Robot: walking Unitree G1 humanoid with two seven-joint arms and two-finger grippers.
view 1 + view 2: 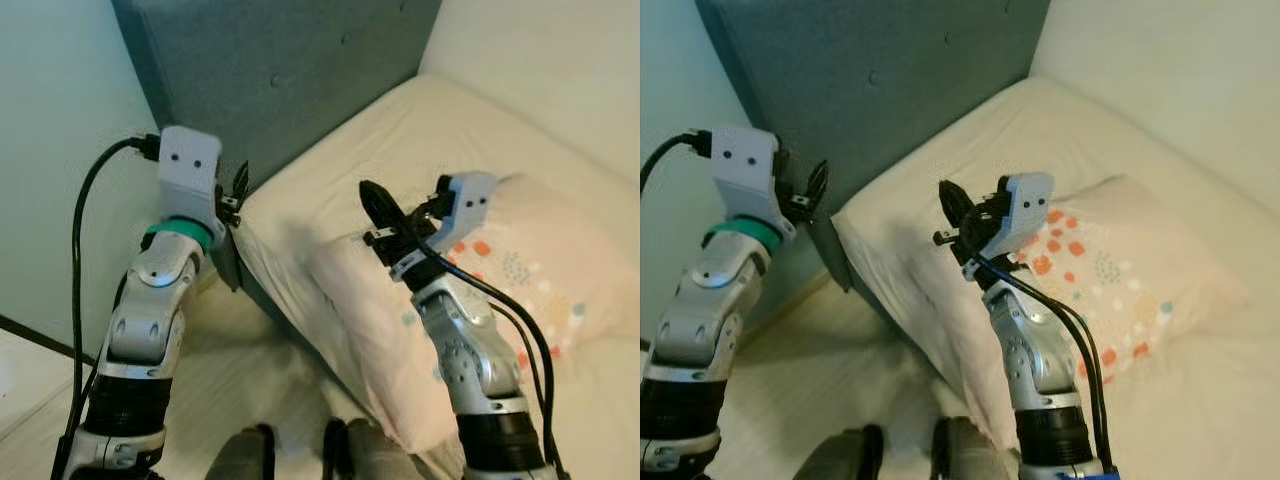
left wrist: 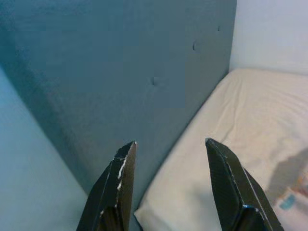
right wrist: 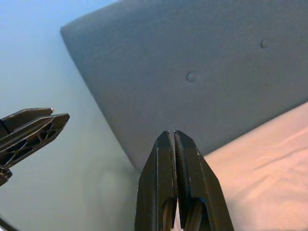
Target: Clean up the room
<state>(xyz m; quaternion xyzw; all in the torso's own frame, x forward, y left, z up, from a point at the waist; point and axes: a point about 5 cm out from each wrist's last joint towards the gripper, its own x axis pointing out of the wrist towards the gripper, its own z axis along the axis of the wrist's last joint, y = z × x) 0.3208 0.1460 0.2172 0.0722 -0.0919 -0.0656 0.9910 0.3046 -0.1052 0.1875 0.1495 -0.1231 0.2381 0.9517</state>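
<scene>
A cream pillow (image 1: 545, 290) with coloured dots lies on the bed's cream sheet (image 1: 420, 130), hanging partly over the near side. My right gripper (image 1: 373, 197) is raised above the pillow's far edge, apart from it. Its fingers (image 3: 163, 168) are shut with nothing between them and point toward the teal headboard (image 1: 290, 70). My left gripper (image 1: 240, 187) is held up by the mattress corner, beside the headboard's edge. Its two black fingers (image 2: 122, 168) stand open and hold nothing.
A pale wall (image 1: 50, 150) runs along the left, close to my left arm. Light floor (image 1: 250, 370) lies between the wall and the bed side. My feet (image 1: 300, 450) stand at the bed's edge. A white wall (image 1: 560, 50) backs the bed.
</scene>
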